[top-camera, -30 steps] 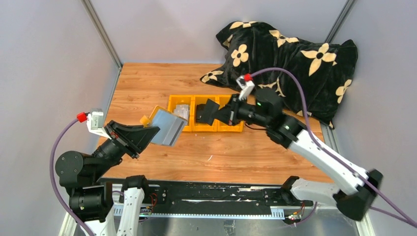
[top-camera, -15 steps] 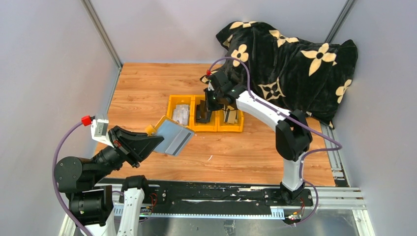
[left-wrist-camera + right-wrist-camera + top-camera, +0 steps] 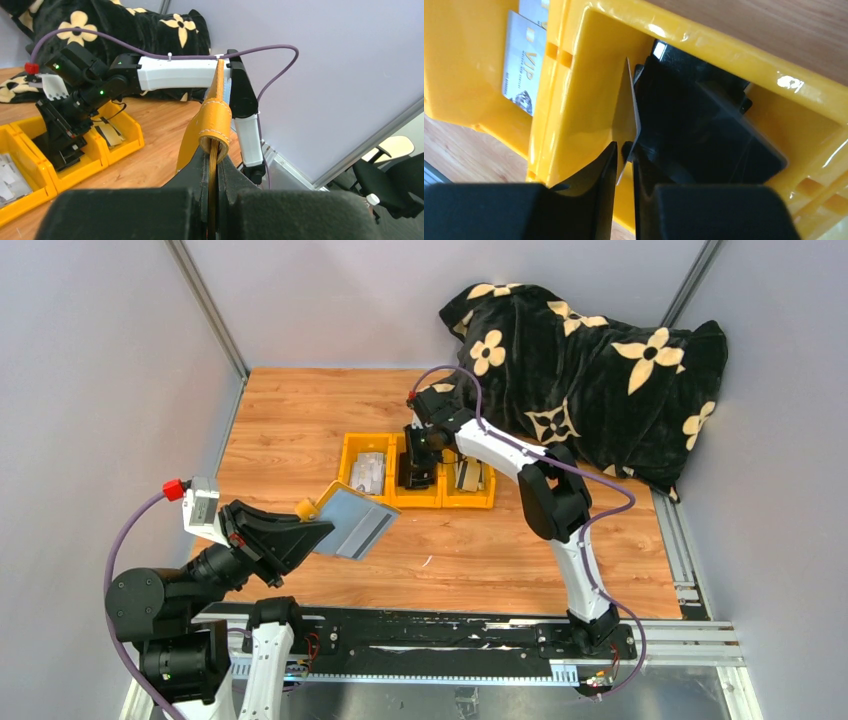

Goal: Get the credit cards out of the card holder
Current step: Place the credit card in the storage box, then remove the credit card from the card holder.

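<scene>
My left gripper (image 3: pixel 312 527) is shut on the edge of the mustard-yellow card holder (image 3: pixel 355 521), which it holds open above the table with the grey-blue inner face up. In the left wrist view the jaws pinch its yellow flap (image 3: pixel 215 127). My right gripper (image 3: pixel 418 466) is down in the middle compartment of the yellow tray (image 3: pixel 440 503). A thin black credit card (image 3: pixel 628 120) stands edge-on between its fingers, which are a little apart. It is against the left finger, with a gap on the right side. More cards lie in the left compartment (image 3: pixel 368 471), including a VIP card (image 3: pixel 521 75).
Flat black cards lie in a pile in the middle compartment beside the card. The right compartment holds flat cards (image 3: pixel 468 475). A black floral blanket (image 3: pixel 600 370) is heaped at the back right. Grey walls close in the table on both sides.
My right arm has swung round and its gripper has gone down into the tray's middle compartment with the card. My left gripper has drawn the card holder slightly nearer.
</scene>
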You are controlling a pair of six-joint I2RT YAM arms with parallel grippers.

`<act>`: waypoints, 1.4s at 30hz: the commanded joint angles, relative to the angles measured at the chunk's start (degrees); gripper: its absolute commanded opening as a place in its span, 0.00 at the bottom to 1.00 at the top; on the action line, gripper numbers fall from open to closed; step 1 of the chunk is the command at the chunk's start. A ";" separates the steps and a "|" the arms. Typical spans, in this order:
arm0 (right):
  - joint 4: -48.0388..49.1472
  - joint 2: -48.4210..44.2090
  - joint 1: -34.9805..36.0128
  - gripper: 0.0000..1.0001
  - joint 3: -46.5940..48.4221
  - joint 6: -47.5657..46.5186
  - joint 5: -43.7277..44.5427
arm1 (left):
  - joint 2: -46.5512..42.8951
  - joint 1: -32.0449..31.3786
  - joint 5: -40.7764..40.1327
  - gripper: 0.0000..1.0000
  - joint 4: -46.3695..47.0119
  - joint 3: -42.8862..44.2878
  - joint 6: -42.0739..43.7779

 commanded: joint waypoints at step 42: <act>7.91 -47.77 31.50 0.57 -9.44 -13.61 -26.56 | -0.34 -0.08 16.00 0.00 0.14 0.80 5.01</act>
